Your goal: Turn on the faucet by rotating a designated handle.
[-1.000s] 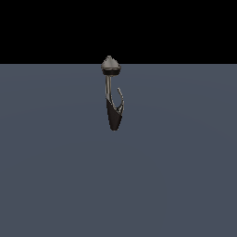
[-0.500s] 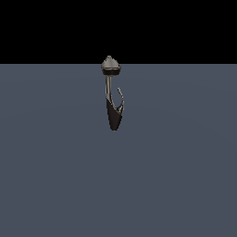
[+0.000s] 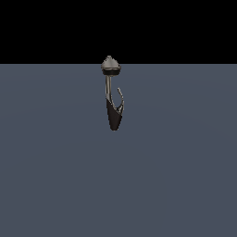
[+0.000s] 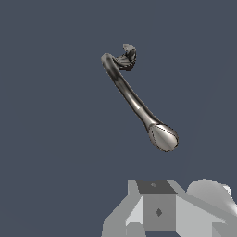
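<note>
While clear of faucet (image 4: 139,104), pincer (image 4: 159,210) aperture unseen

Flat slate-grey surface (image 3: 55,185); only 1 faucet (image 3: 114,115) standing on it

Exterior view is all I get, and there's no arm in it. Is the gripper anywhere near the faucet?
Observer: The wrist view shows the gripper apart from the faucet, with bare floor between them.
Operator: Jaws open?
Observer: Cannot tell. Only the gripper's grey body shows, no fingertips.
Operator: Anything on the handle?
Observer: Nothing touches the handle. In that picture the cap lies closer to the gripper than the handle does.
</note>
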Controlling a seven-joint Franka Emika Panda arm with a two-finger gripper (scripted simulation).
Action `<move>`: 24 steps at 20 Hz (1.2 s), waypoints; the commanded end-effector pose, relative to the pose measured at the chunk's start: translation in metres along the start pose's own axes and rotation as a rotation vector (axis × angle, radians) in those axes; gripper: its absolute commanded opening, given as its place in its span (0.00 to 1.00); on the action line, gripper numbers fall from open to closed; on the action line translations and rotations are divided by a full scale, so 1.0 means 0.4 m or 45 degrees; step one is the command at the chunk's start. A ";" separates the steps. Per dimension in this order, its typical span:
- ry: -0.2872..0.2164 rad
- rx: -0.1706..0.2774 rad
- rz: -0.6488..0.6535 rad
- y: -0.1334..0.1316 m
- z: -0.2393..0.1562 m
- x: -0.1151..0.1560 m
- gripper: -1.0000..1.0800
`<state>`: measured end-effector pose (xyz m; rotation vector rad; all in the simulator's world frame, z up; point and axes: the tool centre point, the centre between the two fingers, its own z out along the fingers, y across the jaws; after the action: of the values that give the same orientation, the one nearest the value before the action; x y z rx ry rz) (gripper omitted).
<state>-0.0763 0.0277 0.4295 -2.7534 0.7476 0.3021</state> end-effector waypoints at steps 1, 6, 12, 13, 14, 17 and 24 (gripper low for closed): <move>-0.032 0.033 0.074 -0.018 0.022 0.046 0.00; -0.097 0.095 0.222 -0.046 0.072 0.139 0.00; -0.178 0.163 0.406 -0.070 0.144 0.251 0.00; -0.192 0.174 0.437 -0.073 0.158 0.270 0.00; -0.206 0.185 0.468 -0.075 0.171 0.288 0.00; -0.248 0.216 0.563 -0.080 0.215 0.344 0.00; -0.348 0.284 0.788 -0.080 0.329 0.468 0.00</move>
<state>0.0743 0.0107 0.2747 -2.1951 1.3981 0.6324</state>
